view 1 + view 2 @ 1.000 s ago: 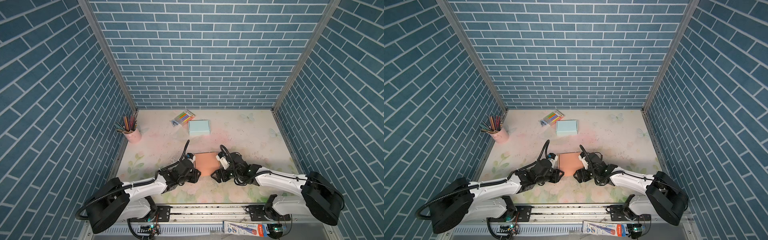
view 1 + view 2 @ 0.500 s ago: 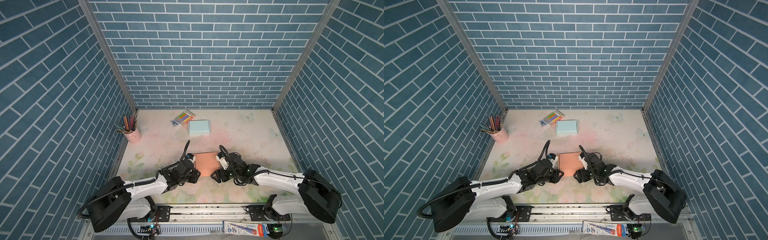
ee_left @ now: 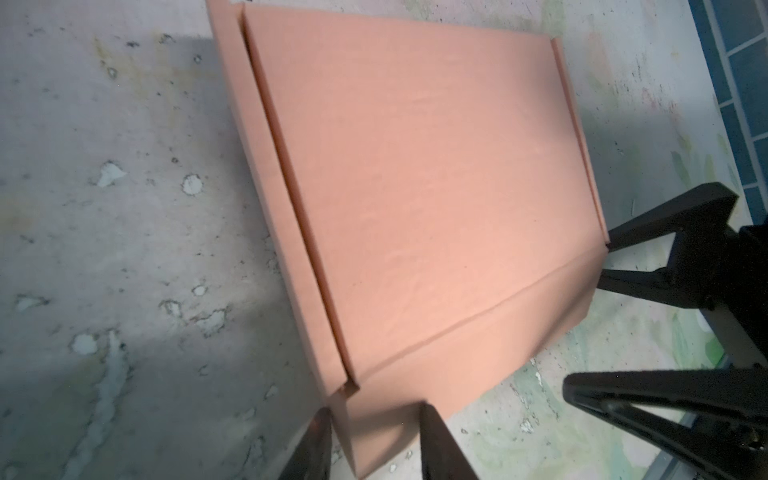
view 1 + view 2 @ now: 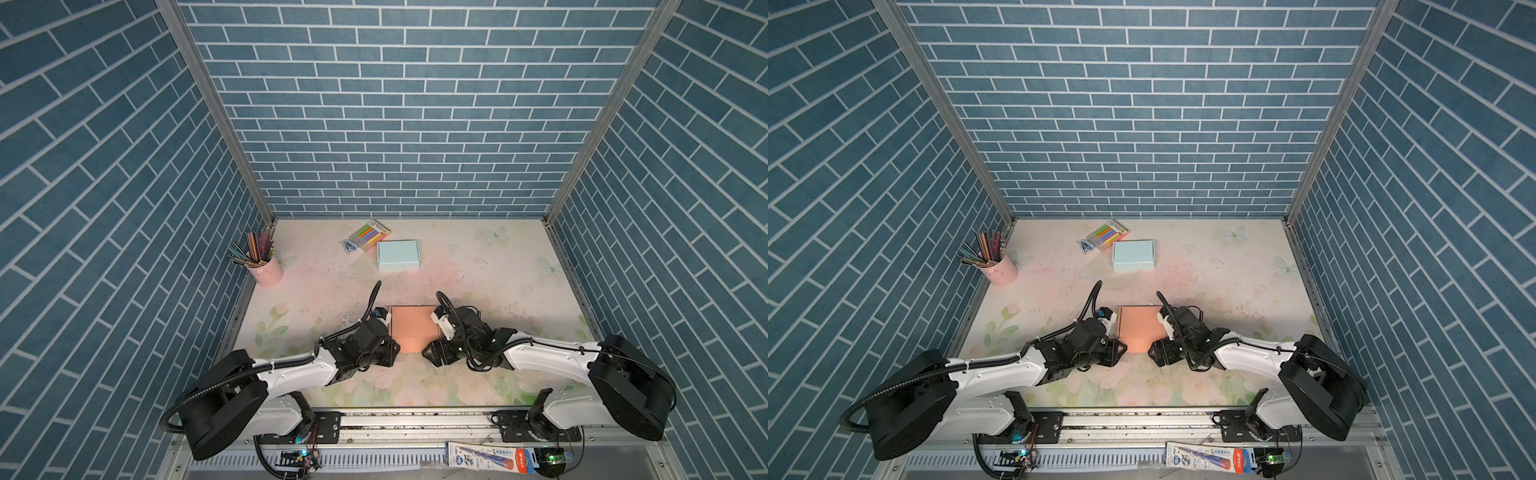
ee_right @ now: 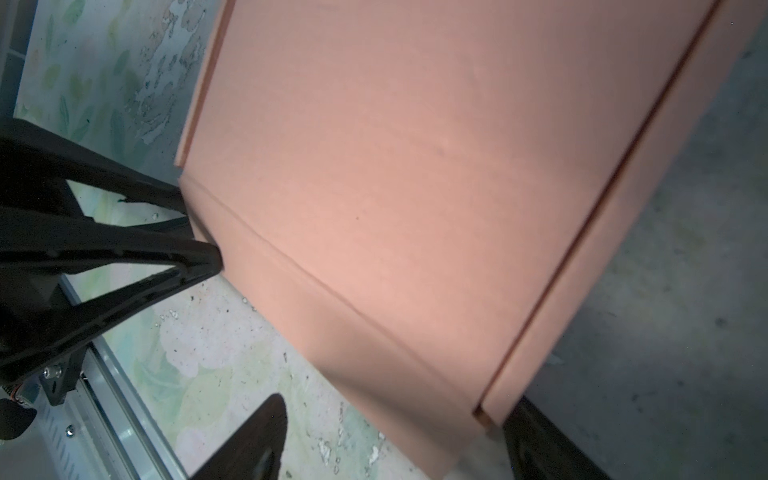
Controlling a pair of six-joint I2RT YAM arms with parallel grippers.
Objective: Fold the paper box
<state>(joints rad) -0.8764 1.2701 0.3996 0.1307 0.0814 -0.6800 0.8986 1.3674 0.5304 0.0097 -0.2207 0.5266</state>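
Paper box [image 4: 413, 332]: one, peach, flat on the tabletop [image 4: 478, 270] between the two arms.
Cut off: its far end runs out of the right wrist view.
Left gripper [image 3: 376, 409]: fingers [image 3: 440, 449] straddle the front flap's corner; cannot tell whether they pinch it.
Right gripper [image 5: 397, 401]: fingers [image 5: 257, 440] spread wide around the other front corner.
Hidden: both top views lose the fingertips under the wrists.
Others: one pale blue box [image 4: 398, 255], one marker pack [image 4: 370, 235], one pink cup [image 4: 266, 270]; its pencils are too crowded to count.

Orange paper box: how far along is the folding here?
Done: the lid lies closed over the orange box. In hand: the left gripper straddles one corner of the front flap; the right gripper stands open around the other. Left: the flap sticks out toward the robot, not yet tucked in.
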